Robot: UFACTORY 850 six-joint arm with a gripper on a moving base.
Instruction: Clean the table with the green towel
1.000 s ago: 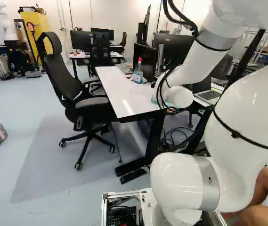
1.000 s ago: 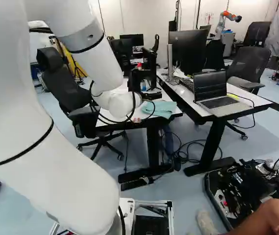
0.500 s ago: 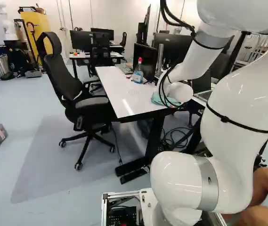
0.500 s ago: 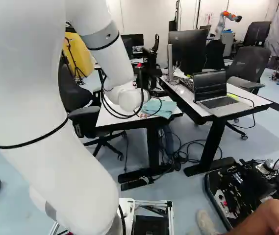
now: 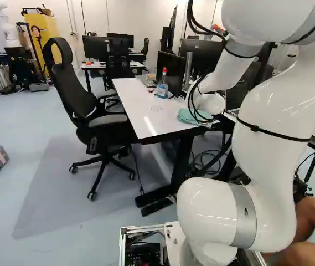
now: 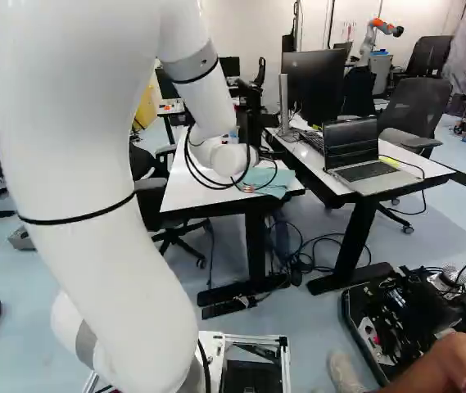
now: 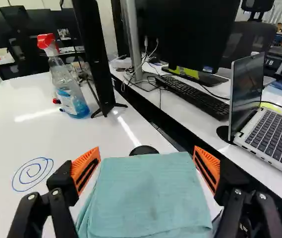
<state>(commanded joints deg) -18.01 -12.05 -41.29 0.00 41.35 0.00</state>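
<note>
Right base view: the white arm is swinging against its foot joint, bringing its wrist end farther to the right and slightly up in that view, towards the side of the counter where the green towel is lying. The base isn't moving; chairs, desks and floor are keeping their places. The towel isn't shifting either: in the left base view it is resting on the same near corner as half a second ago, so the arm is travelling without it.

In the wrist view the fingers are standing wide apart, holding nothing, with the folded cloth showing between and under them. Whether either pad is touching it I cannot tell.

For the task, this is looking like lining up for a pick. The next move is probably calling for a straight descent, then a squeeze that is bunching the cloth from both sides. Being soft and flat, it could be slipping out if the fingers are staying too high.

A blue scribble is still waiting on the white top, so the wiping is lying ahead. Beyond it the spray bottle is standing upright, where a broad sweep could be knocking it.
</note>
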